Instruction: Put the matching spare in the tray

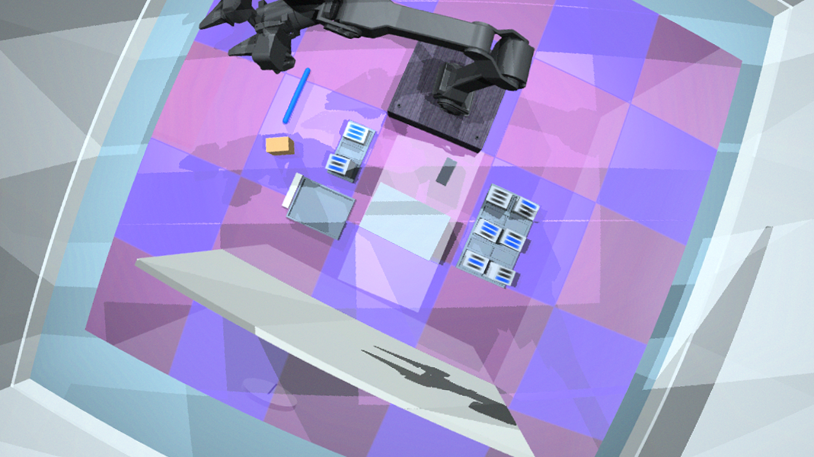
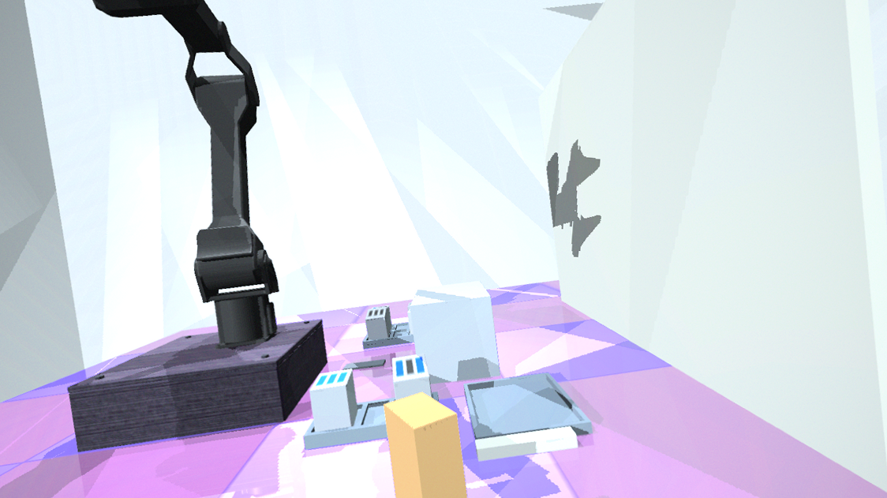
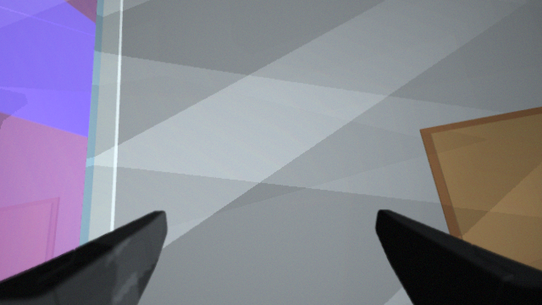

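Checkered purple-and-pink floor inside pale walls, with the arm raised and the search not yet settled.

Largest on the floor is a long white panel [image 1: 342,343] standing on edge; next the dark base plate [image 1: 411,100] carrying the arm, then a pale blue cube [image 1: 407,223] at centre. The tray [image 1: 321,206] sits just beside that cube and holds nothing. Six spares fill a rack [image 1: 499,236] on the cube's other side; a smaller stand [image 1: 351,149] carries two more blocks. Which one is the mounted unit, and its code, I cannot tell. The gripper [image 1: 234,35] hangs high near the wall, jaws wide apart and gripping nothing. Smallest: an orange block [image 1: 279,144] and a blue rod [image 1: 296,95]. Reading, picking and placing all remain.
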Robot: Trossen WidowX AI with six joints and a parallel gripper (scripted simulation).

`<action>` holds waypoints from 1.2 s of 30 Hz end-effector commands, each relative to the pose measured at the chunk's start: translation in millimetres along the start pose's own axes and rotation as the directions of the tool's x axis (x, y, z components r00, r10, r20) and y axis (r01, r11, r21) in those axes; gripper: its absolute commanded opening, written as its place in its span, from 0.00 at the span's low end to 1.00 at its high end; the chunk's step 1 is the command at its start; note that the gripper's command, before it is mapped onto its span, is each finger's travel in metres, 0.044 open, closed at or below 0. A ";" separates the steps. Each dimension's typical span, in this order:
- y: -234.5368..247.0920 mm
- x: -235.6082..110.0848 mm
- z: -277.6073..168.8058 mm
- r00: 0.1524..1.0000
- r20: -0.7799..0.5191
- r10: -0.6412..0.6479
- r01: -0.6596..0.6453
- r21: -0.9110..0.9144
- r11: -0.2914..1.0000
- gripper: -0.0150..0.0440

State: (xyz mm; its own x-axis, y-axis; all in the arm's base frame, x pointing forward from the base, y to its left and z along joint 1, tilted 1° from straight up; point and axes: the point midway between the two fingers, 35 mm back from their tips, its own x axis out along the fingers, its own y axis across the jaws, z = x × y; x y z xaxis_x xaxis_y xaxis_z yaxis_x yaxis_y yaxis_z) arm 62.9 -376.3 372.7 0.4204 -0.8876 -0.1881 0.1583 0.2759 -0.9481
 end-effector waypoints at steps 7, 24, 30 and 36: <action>99.8 48.0 131.8 0.874 0.193 0.446 -0.486 0.340 0.805 1.00; 270.5 -48.3 307.8 0.361 0.018 0.933 -0.804 0.513 0.301 1.00; 315.6 -118.2 336.9 0.231 -0.200 0.952 -0.789 0.534 0.304 1.00; 318.6 -124.3 338.4 0.225 -0.220 0.949 -0.787 0.534 0.310 1.00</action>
State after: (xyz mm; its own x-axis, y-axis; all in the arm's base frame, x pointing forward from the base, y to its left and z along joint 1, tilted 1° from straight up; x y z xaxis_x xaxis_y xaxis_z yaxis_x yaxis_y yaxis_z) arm 364.9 -59.0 180.9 0.0795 -0.0066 -0.9968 0.1720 0.9851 0.0072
